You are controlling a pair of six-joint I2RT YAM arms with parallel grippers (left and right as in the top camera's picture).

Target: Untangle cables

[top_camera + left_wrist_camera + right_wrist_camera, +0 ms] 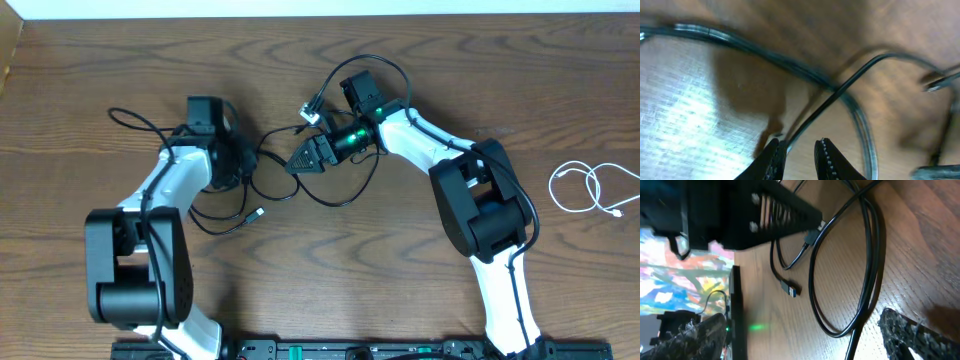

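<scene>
Black cables [325, 197] lie tangled on the wooden table [80, 190] between my two arms, with one plug [258, 213] at the front. A white cable [585, 188] lies apart at the far right. My left gripper [240, 170] hangs low over the tangle. In the left wrist view it [799, 156] stands narrowly open, and a black cable [840, 90] runs past its left fingertip [774, 150] with nothing in the gap. My right gripper [305, 160] is wide open, and a black cable loop [840, 330] lies between its fingers [920, 332].
In the right wrist view a USB plug [790, 288] lies on the wood beyond the loop, and a black ribbed part of the other arm [770, 210] fills the top left. The table's left edge [8, 60] is far from the right arm.
</scene>
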